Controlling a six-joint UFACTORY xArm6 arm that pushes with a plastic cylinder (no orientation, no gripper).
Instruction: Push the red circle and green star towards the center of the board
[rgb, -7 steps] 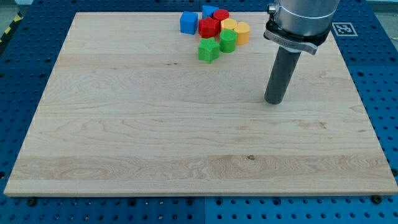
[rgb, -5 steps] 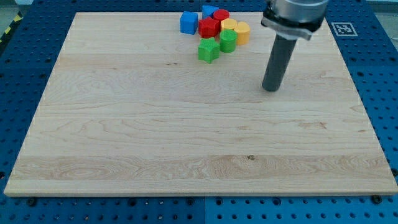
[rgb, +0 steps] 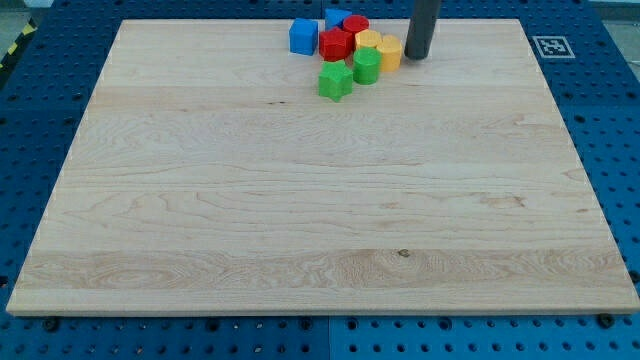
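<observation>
The blocks sit in one cluster at the view's top, just right of the middle. The red circle (rgb: 356, 24) is at the cluster's top, behind the yellow blocks. The green star (rgb: 335, 82) is at the cluster's bottom left, nearest the board's centre. My tip (rgb: 417, 56) rests on the board just right of the yellow round block (rgb: 389, 52), close to it; I cannot tell if they touch. The tip is right of the red circle and up and right of the green star.
Also in the cluster are a blue cube (rgb: 303, 37), a second blue block (rgb: 335, 18), a red star-like block (rgb: 336, 44), a green round block (rgb: 366, 66) and a second yellow block (rgb: 369, 40). The wooden board (rgb: 300, 200) lies on a blue perforated table.
My tip has moved up the view and slightly left, from the board's right middle to beside the yellow round block. No block has moved.
</observation>
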